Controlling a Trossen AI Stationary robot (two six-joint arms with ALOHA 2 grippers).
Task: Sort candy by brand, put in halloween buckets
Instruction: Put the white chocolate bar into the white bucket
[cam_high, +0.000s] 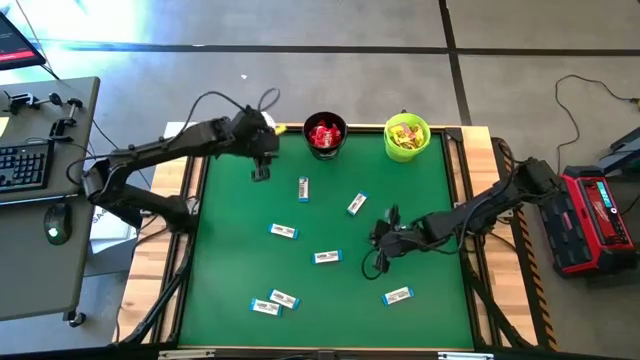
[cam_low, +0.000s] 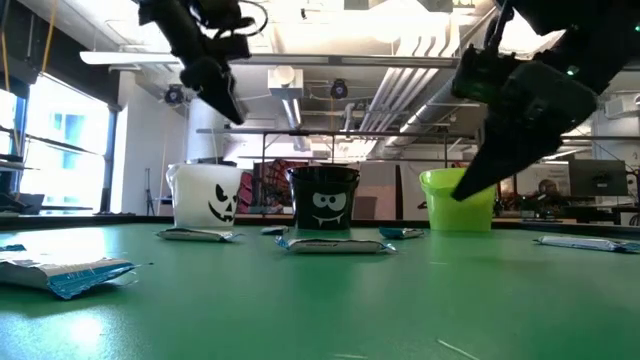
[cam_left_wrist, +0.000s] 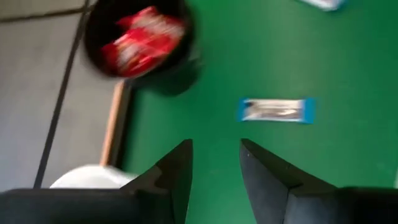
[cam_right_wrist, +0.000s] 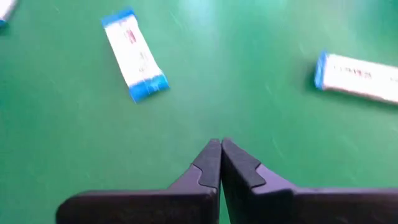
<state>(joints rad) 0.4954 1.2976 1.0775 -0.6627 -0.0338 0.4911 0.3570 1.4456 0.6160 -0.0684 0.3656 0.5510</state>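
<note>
Green felt covers the surface, where white-and-blue bars lie scattered. Left gripper hangs above the surface beside the white pail, its fingers parted with nothing between them; one bar lies ahead of it. Right gripper hovers low among the bars, fingers pressed together, empty. Red packets fill the black pail; yellow ones fill the lime pail.

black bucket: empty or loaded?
Loaded. The black bucket holds red packets, seen from above and from the left wrist.
</note>
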